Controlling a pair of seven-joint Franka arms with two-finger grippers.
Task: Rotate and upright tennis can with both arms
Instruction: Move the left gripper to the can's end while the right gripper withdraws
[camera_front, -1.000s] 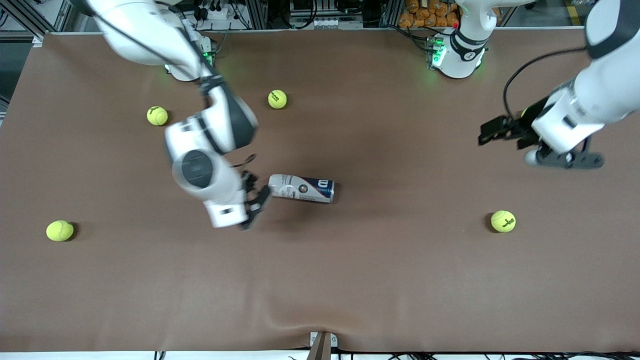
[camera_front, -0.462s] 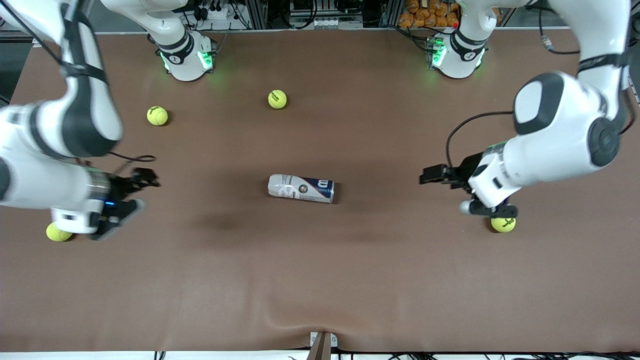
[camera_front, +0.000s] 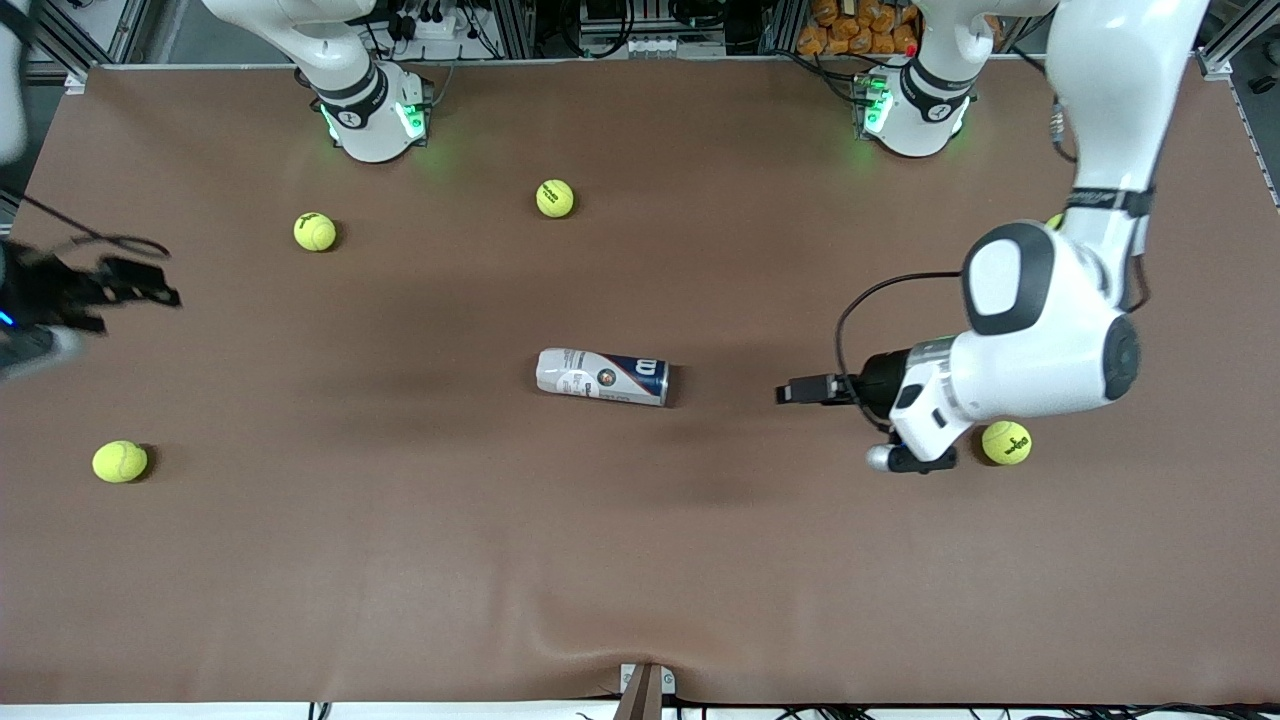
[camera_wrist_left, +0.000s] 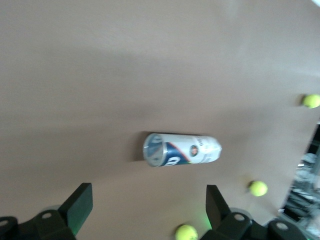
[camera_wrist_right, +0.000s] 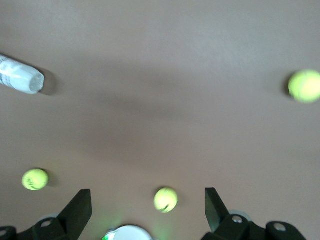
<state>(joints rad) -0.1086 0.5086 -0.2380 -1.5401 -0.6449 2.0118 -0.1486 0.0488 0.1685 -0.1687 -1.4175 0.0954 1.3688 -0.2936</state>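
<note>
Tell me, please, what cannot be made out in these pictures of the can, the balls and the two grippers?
- Front view: the right gripper is blurred, and its arm is cut off by the picture's edge.
- Front view: one ball is mostly hidden by the left arm.
- Right wrist view: the can is cut off by the edge.
- Front view: the left gripper is seen side-on; only its wrist view shows it open.
</note>
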